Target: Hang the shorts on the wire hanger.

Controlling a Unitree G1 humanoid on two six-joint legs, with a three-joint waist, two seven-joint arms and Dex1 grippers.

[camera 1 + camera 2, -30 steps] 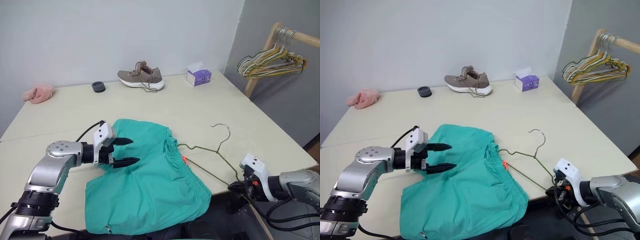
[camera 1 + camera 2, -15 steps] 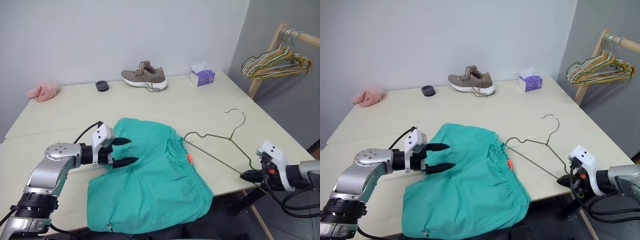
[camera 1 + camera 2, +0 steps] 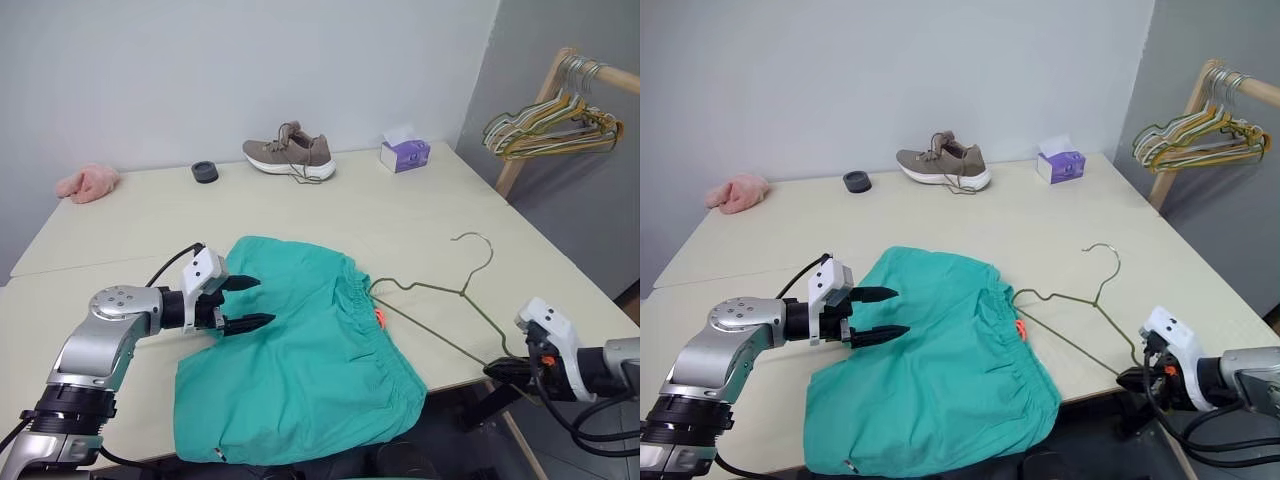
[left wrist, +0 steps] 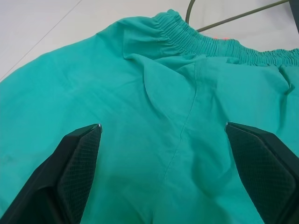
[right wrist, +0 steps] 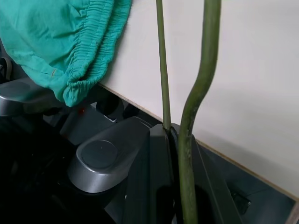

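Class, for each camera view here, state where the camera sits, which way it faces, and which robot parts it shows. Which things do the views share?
Head eye views: look forward and down over the table; show left gripper, right gripper.
Left wrist view: looks along its open fingers at the shorts.
Right wrist view: looks along its shut fingers, clamped on the wire hanger.
Shared: shorts and hanger.
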